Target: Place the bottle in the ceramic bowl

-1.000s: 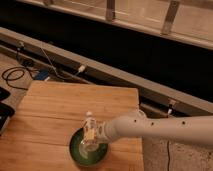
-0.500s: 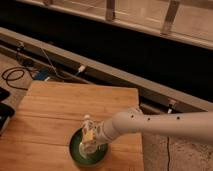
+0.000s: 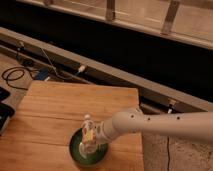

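Note:
The small whitish bottle (image 3: 88,132) with white cap and yellowish label stands upright in or just over the dark green ceramic bowl (image 3: 78,150), near the front of the wooden table. My gripper (image 3: 95,136) sits at the end of the white arm that reaches in from the right, right against the bottle's right side over the bowl. The arm's end hides the bottle's right side and the bowl's upper right rim.
The wooden table (image 3: 75,107) ends just right of the bowl. Black cables (image 3: 17,75) lie on the floor at the left. A dark object (image 3: 4,112) sits at the table's left edge. A metal rail (image 3: 115,75) runs behind.
The bottle and the gripper have shifted slightly left over the bowl and a little lower. The bowl has not moved.

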`<move>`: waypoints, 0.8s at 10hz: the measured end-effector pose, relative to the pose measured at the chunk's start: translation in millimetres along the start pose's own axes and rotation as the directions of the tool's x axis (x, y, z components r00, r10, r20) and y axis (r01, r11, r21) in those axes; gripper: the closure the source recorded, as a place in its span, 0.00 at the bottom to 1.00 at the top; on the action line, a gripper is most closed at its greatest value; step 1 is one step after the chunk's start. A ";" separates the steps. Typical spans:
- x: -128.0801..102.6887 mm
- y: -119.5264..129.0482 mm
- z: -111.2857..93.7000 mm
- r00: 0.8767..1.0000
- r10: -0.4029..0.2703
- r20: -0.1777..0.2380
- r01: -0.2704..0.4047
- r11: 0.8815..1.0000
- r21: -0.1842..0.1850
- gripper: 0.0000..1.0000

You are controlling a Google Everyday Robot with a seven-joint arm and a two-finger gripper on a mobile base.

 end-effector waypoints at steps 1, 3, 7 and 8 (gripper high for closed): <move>0.0 0.0 0.0 1.000 0.000 0.000 0.000 1.000 0.000 0.97; 0.0 -0.1 0.0 1.000 0.000 0.000 0.000 1.000 0.000 0.99; 0.0 -0.1 -0.1 1.000 0.000 0.000 0.000 1.000 0.000 0.84; 0.0 -0.1 -0.1 1.000 0.000 0.000 0.000 1.000 0.000 0.75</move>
